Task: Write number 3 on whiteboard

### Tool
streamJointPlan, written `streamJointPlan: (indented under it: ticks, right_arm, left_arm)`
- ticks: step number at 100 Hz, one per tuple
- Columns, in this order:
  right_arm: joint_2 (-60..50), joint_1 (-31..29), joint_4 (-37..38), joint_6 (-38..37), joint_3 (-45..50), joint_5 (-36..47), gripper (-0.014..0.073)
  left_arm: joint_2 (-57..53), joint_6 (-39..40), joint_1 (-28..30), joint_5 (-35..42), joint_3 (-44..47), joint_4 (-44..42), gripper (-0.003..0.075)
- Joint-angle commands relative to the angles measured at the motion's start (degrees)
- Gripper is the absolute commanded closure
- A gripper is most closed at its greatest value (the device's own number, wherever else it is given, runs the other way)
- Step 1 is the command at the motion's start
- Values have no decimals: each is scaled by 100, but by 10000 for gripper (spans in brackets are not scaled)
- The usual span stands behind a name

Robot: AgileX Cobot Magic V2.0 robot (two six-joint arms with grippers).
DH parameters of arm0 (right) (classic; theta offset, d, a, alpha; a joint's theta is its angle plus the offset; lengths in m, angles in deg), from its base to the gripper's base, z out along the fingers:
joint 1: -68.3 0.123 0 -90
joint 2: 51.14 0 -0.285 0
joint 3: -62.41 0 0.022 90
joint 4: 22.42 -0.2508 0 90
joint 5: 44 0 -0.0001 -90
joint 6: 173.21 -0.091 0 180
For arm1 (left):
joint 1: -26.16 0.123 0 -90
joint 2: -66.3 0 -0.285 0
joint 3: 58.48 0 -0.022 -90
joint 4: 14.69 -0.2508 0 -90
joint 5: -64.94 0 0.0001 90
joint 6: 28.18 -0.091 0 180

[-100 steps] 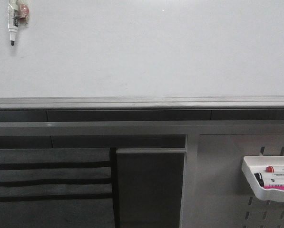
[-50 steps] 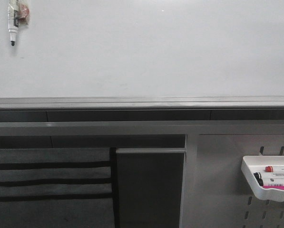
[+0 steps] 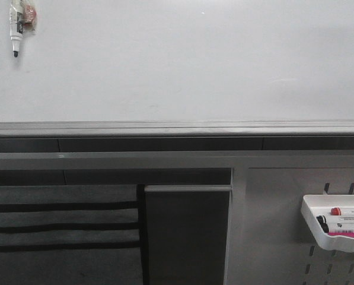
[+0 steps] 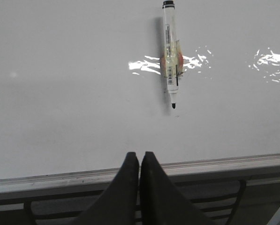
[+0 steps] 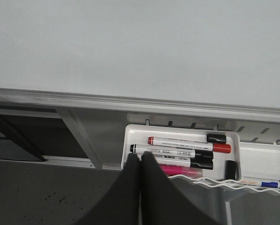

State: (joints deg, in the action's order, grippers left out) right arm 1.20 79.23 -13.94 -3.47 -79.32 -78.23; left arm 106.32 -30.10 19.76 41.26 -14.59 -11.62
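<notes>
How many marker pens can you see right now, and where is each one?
5, maybe more hidden. One uncapped black-tipped marker is stuck to the white glossy whiteboard. The white plastic tray holds red-capped, black-capped and pink markers. A blue-tipped one lies just beyond it.

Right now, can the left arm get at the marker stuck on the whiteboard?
Probably yes: nothing lies between the left gripper and the marker on the whiteboard, though the gripper is shut and would need opening.
</notes>
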Motion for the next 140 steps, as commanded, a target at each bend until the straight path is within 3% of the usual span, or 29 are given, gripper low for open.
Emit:
streamJointPlan:
  ticks: [1, 9, 17, 36, 43, 65, 104, 140]
  right_arm:
    - [72, 13, -10, 56, -219, 461, 663]
    - [98, 13, -82, 56, -219, 532, 652]
    - [141, 13, -99, 56, -219, 597, 578]
    - [141, 13, -249, 56, -219, 769, 278]
    - [141, 13, -397, 56, -219, 917, 235]
    - [141, 13, -461, 56, -219, 1207, 240]
    - [141, 13, -461, 56, -219, 1197, 240]
    - [141, 13, -461, 56, -219, 1186, 240]
  left_arm:
    - [188, 12, -20, 370, -214, 42, 741]
    - [309, 12, -20, 421, -214, 42, 736]
    - [420, -1, -57, 591, -214, 42, 680]
    - [785, -122, -309, 1272, -224, 56, 353]
    - [1021, -122, -510, 1391, -318, 56, 297]
    - [2173, -122, -1077, 1426, -1057, -73, 300]
    - [4074, -122, -996, 1426, -2181, -73, 300]
    - [4741, -122, -687, 1492, -2573, 87, 300]
